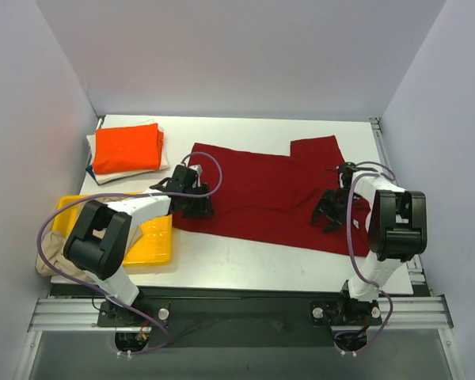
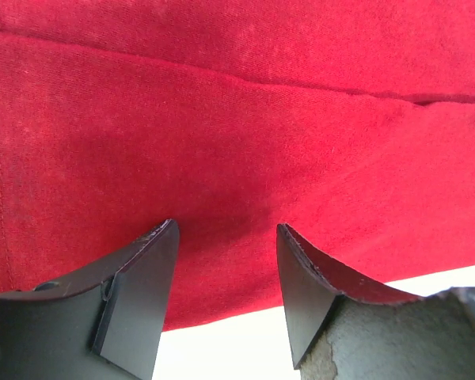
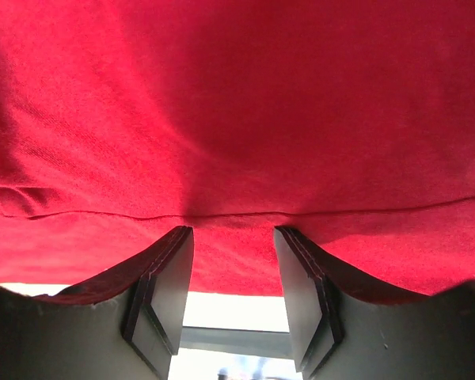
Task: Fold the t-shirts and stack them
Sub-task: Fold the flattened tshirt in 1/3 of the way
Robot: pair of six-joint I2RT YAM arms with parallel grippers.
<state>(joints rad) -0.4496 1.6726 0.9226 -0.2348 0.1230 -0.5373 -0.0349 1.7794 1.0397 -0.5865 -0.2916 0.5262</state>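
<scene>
Since a fold likely needs both ends taken together, the left pincer [image 1: 195, 204] and right pincer [image 1: 329, 214] are set at opposite ends of the dark red t-shirt [image 1: 261, 190], jaws parted, nothing clamped; it is spread mid-frame on the surface [image 1: 245, 253], long axis left to right, sleeve [image 1: 315, 147] toward upper right
</scene>
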